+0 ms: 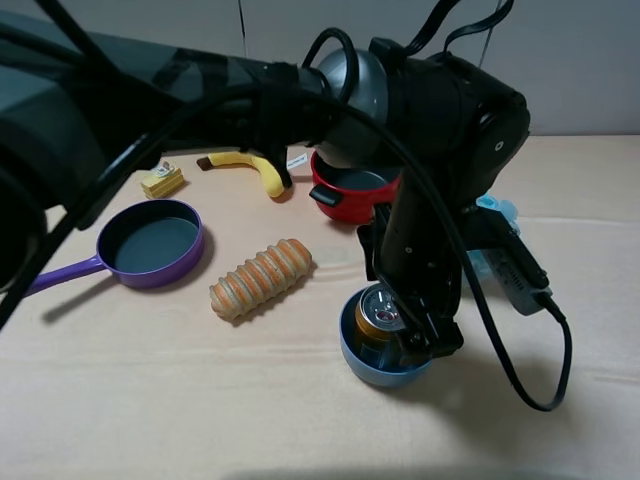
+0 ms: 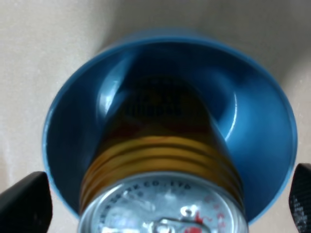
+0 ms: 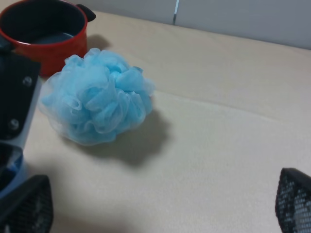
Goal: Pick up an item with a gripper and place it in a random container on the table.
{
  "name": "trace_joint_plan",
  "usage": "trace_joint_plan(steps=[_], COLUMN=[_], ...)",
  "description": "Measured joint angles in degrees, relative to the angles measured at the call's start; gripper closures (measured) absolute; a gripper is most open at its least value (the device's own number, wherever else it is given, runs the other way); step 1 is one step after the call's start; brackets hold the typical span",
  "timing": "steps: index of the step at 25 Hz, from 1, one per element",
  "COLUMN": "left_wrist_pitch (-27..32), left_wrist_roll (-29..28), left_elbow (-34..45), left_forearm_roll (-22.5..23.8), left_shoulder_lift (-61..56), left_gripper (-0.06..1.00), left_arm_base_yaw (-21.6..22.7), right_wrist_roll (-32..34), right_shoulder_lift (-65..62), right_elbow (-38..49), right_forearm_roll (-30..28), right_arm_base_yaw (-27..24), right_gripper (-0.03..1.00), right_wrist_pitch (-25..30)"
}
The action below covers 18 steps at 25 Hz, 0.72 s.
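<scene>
The amber-gold can with a silver pull-tab top stands inside the blue bowl on the beige table. My left gripper has reached across the middle and hangs right over the bowl. In the left wrist view the can fills the bowl, and my left gripper is open, its black fingertips standing clear of the can on both sides. My right gripper is open and empty above bare table. It is not seen in the exterior view.
A red two-handled pot stands behind the bowl. A light-blue mesh puff lies beside the pot. A ridged orange bread-roll toy, a purple pan, a banana and a small yellow block lie to the left.
</scene>
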Motion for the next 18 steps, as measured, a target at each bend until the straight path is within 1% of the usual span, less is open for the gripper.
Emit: trace_joint_plan(steps=[6, 13, 18], left_wrist_pitch=[0.8, 0.9, 1.0], left_wrist_roll=[-0.3, -2.8, -3.3], left_elbow=[0.0, 0.1, 2.5], left_forearm_roll=[-0.1, -0.1, -0.1], left_shoulder_lift=[-4.6, -10.8, -15.7], left_gripper=[-0.05, -0.05, -0.05], left_arm_base_yaw=[0.0, 0.0, 0.0], right_wrist_roll=[0.0, 0.0, 0.0], right_shoulder_lift=[0.0, 0.0, 0.0], right_elbow=[0.0, 0.0, 0.0], right_forearm_roll=[0.0, 0.0, 0.0], right_arm_base_yaw=[0.0, 0.0, 0.0], right_gripper=[0.27, 0.27, 0.27], right_wrist_pitch=[0.0, 0.0, 0.0])
